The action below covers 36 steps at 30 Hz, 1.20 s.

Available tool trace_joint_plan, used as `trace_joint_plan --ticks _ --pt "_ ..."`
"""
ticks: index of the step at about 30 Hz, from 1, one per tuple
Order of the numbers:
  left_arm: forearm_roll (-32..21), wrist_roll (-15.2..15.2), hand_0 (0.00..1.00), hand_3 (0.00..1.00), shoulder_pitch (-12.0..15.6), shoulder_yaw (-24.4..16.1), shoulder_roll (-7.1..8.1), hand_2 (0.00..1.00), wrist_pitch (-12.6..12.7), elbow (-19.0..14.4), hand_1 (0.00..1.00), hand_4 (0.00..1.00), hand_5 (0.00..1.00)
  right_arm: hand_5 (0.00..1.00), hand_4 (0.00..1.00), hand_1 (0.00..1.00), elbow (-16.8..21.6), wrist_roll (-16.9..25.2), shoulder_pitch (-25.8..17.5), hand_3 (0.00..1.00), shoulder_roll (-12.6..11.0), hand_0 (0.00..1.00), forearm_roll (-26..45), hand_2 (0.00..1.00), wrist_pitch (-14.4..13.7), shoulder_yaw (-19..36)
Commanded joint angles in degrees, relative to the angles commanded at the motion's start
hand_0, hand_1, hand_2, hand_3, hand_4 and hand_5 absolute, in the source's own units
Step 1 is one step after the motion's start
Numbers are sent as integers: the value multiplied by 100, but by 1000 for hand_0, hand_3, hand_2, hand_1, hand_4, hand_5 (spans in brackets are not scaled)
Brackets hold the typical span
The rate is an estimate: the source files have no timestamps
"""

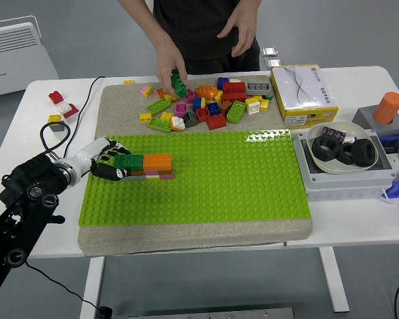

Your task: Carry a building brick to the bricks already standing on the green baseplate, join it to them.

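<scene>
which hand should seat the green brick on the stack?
Left. The left hand is already at the green brick beside the orange brick on the baseplate. No right hand in view.

We see green brick (129,161) w/ orange brick (158,161) beside it, atop low pink/yellow/brown row, left-centre of frame, on green baseplate (213,183), lying flat.

A robot test lab; a white counter (46,143) on a bare grey floor (372,40); a white heater (16,53) behind.
</scene>
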Motion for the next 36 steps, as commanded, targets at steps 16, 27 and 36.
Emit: trace_joint_plan --ticks 16,27,36 --pt "10 -13 885 727 -2 -19 0 877 -81 12 902 920 102 998 866 661 0 1 5 766 1 724 0 711 0 -13" --pt "-2 -41 885 748 -13 3 -7 887 -22 37 905 962 137 998 869 664 0 2 7 764 -1 724 0 711 0 -17" --pt "16 -138 885 745 -54 31 -27 888 122 108 908 968 155 998 867 662 0 1 14 765 2 725 0 712 0 -30"
